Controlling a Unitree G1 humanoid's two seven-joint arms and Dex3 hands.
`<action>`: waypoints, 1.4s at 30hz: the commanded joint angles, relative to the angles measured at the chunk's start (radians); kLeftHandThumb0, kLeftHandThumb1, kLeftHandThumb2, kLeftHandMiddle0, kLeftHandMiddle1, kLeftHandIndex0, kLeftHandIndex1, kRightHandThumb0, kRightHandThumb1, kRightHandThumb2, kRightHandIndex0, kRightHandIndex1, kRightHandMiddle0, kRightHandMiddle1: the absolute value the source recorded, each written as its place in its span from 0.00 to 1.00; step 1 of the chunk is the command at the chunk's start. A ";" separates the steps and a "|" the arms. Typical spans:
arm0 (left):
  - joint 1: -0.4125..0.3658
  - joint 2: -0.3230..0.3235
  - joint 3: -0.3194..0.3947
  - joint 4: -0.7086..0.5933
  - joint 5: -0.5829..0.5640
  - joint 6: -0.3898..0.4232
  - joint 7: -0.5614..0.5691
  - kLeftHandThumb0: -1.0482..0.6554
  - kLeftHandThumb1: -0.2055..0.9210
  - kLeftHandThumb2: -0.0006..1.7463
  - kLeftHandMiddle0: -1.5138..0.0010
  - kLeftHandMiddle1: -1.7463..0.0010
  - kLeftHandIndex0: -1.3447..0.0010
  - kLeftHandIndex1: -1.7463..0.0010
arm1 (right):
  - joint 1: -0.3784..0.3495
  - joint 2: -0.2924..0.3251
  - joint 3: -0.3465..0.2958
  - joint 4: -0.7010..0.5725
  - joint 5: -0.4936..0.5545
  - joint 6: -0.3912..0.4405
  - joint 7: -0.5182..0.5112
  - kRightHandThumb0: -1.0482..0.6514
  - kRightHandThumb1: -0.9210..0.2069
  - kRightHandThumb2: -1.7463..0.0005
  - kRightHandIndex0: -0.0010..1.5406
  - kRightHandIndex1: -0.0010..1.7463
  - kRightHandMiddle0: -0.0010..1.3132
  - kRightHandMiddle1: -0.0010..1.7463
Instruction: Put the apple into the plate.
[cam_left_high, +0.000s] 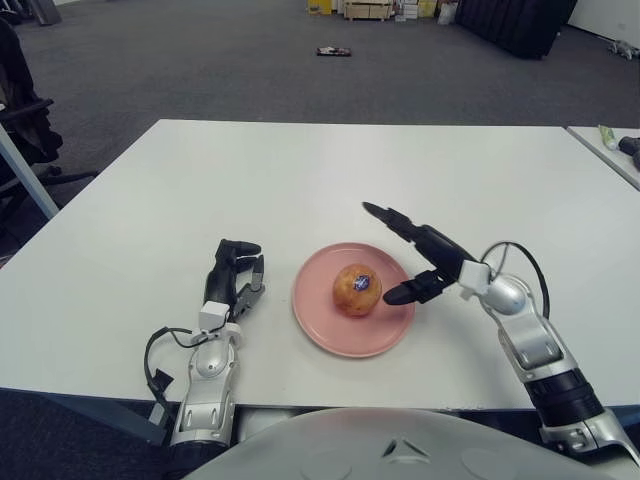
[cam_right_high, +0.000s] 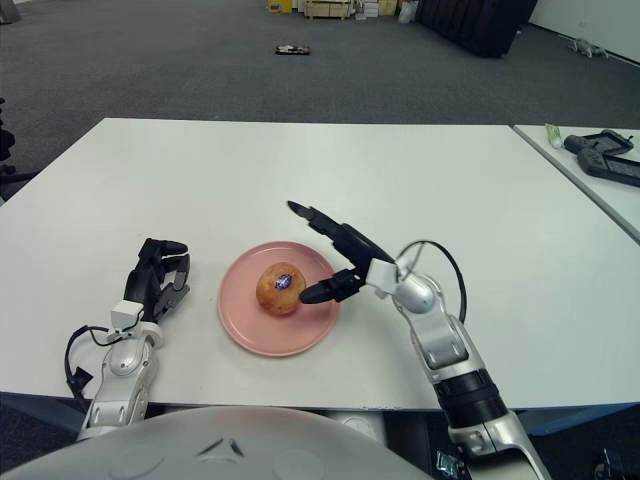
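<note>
Apple (cam_left_high: 357, 290) sits in the pink plate (cam_left_high: 318, 322), a little right of the plate's middle, with a small dark sticker on its upper right side. It rests on the plate's floor and nothing of mine touches it. The plate lies flat on the white table (cam_left_high: 300, 180), near the table's front edge and roughly between my two arms.

My right hand (cam_left_high: 420, 258) is just right of the apple, over the plate's right rim. Its fingers (cam_left_high: 395, 218) are spread wide and hold nothing: the long upper ones point toward the far left, above and beyond the apple, while the thumb (cam_left_high: 402, 293) reaches left at a lower level, with its tip close to the apple's right side but apart from it. There is clear space between the fingers and the fruit. My right forearm runs from the hand toward the near right, with a black cable looping over the wrist.

My left hand (cam_left_high: 235, 276) shows left of the plate, near it but not touching its rim. It points toward the far side of the table and its fingers are bent loosely, holding nothing. A black cable curls beside that forearm near the table's front edge.

On the far right, a second table (cam_right_high: 580, 165) carries a dark object (cam_right_high: 605, 155) and a small green-and-white tube (cam_right_high: 556, 132).
</note>
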 joint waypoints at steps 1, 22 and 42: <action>0.005 0.001 0.003 0.025 -0.001 0.018 0.001 0.41 0.95 0.34 0.68 0.14 0.83 0.00 | 0.012 0.034 -0.043 0.018 0.062 -0.007 -0.026 0.00 0.04 0.85 0.00 0.00 0.00 0.00; 0.014 -0.010 0.000 -0.001 -0.012 0.028 -0.001 0.40 0.90 0.40 0.66 0.17 0.81 0.00 | 0.009 0.422 -0.234 0.227 0.041 -0.102 -0.567 0.26 0.10 0.50 0.05 0.45 0.01 0.71; 0.017 -0.006 0.002 -0.015 -0.013 0.041 -0.003 0.40 0.90 0.39 0.68 0.15 0.81 0.00 | -0.004 0.485 -0.285 0.401 0.135 -0.204 -0.564 0.32 0.04 0.46 0.20 0.62 0.09 0.82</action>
